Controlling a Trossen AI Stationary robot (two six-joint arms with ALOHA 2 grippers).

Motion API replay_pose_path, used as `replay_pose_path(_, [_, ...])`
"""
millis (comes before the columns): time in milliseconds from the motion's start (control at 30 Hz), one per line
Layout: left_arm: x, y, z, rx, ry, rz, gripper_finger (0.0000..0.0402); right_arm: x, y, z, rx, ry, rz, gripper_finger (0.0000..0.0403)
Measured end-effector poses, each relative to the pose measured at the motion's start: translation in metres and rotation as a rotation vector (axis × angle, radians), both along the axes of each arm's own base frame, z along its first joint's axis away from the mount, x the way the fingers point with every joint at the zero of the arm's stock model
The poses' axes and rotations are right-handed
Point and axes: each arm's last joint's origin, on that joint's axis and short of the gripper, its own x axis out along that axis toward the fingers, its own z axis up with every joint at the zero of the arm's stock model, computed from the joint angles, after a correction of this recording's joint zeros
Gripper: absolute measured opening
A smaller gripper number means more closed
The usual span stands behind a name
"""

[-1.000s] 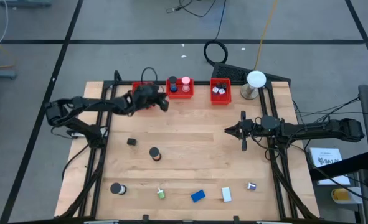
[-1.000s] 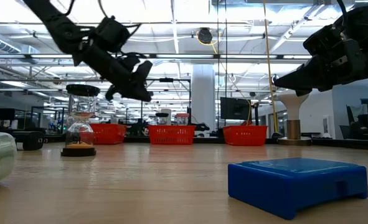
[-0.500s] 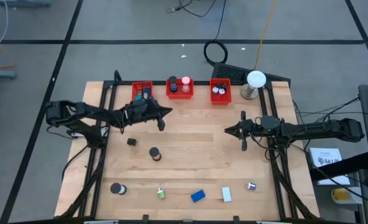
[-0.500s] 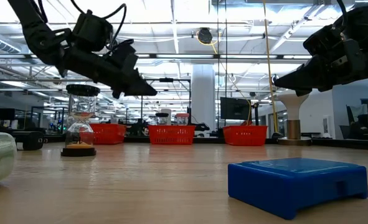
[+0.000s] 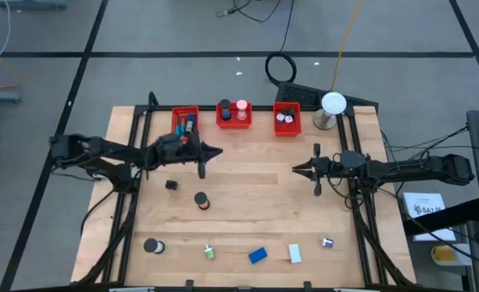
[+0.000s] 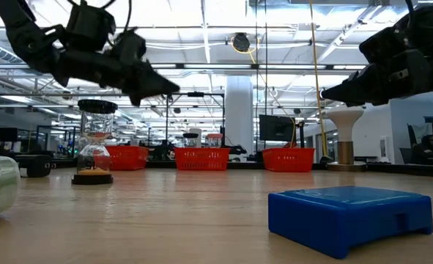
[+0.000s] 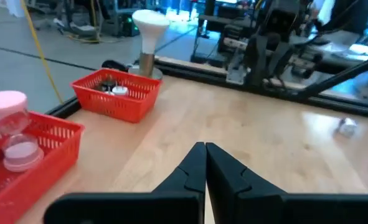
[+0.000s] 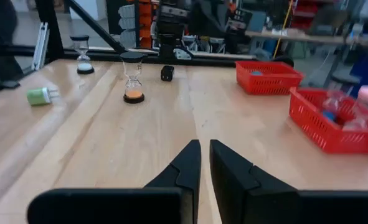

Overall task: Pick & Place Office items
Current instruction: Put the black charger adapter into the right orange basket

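Left gripper (image 5: 209,152) pressed together, empty, above table near left red bin (image 5: 185,120). Right gripper (image 5: 297,169) nearly closed, empty, right side. Office items: blue block (image 5: 258,255), white block (image 5: 294,255), hourglass (image 5: 201,199) on table front.

Left gripper (image 5: 206,154) fingers pressed together, empty, arm stretched high above the table just in front of the left red bin (image 5: 185,120). Right gripper (image 5: 298,169) nearly closed, empty, well right of it.
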Motion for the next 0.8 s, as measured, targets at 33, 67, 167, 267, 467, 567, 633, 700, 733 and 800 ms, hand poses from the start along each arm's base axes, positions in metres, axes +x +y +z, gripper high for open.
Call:
replay_pose_path(33, [-0.004, 0.003, 0.005, -0.004, -0.008, -0.014, 0.0003, 0.0, 0.0, 0.0, -0.019, -0.001, 0.004, 0.0029])
replay_pose_path(67, [-0.009, 0.007, 0.009, -0.006, -0.008, -0.024, 0.0002, 0.0, 0.0, 0.0, -0.032, 0.0, 0.006, 0.0029])
replay_pose_path(167, [-0.028, 0.012, 0.018, -0.006, 0.06, -0.023, 0.0007, 0.0, 0.0, 0.0, -0.033, 0.005, 0.006, 0.0027])
replay_pose_path(267, [-0.047, 0.013, 0.027, 0.026, 0.115, 0.0, 0.0008, 0.0, 0.0, 0.001, -0.034, -0.009, 0.006, 0.0028])
replay_pose_path(467, [-0.08, 0.005, 0.024, -0.044, 0.293, 0.052, 0.0006, 0.001, 0.0, 0.009, -0.02, -0.094, 0.006, 0.0028])
replay_pose_path(567, [-0.092, 0.001, 0.027, -0.168, 0.421, 0.13, 0.002, 0.001, 0.001, 0.017, -0.004, -0.18, 0.009, 0.0027])
replay_pose_path(633, [-0.1, -0.002, 0.033, -0.207, 0.539, 0.168, 0.0028, 0.0, 0.0, 0.021, -0.026, -0.219, 0.003, 0.0029])
replay_pose_path(700, [-0.103, -0.005, 0.038, -0.232, 0.617, 0.205, 0.0037, 0.0, -0.001, 0.025, -0.047, -0.252, -0.031, 0.0029])
replay_pose_path(733, [-0.102, -0.005, 0.042, -0.248, 0.629, 0.212, 0.0043, -0.001, -0.001, 0.027, -0.057, -0.278, -0.052, 0.0028])
replay_pose_path(800, [-0.101, -0.008, 0.047, -0.276, 0.67, 0.2, 0.0058, -0.001, -0.002, 0.03, -0.069, -0.311, -0.074, 0.0026])
